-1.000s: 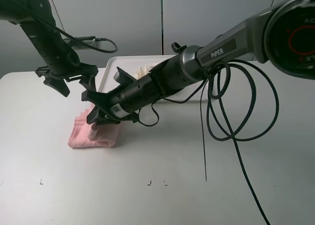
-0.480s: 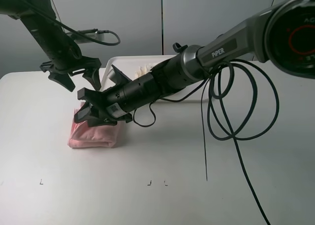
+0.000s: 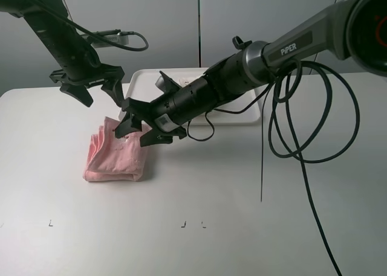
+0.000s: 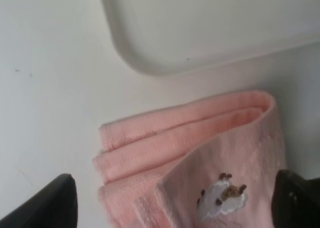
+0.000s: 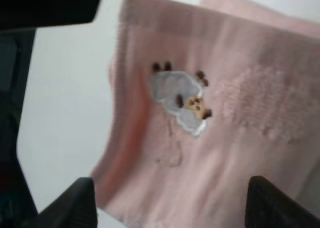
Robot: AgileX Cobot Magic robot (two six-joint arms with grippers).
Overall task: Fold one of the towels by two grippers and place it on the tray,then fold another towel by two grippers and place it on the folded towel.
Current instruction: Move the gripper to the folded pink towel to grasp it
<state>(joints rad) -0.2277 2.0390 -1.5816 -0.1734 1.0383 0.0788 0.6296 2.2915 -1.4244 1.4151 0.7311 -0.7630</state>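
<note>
Beside the tray, on the counter, I find the pink towel folded but not yet placed. A pale towel already lies in the tray. My left claw hangs spread and empty above the pink towel; my right claw is likewise spread, gripping nothing, over its tray-side edge. Remaining, in my judgement: lift and stack.
</note>
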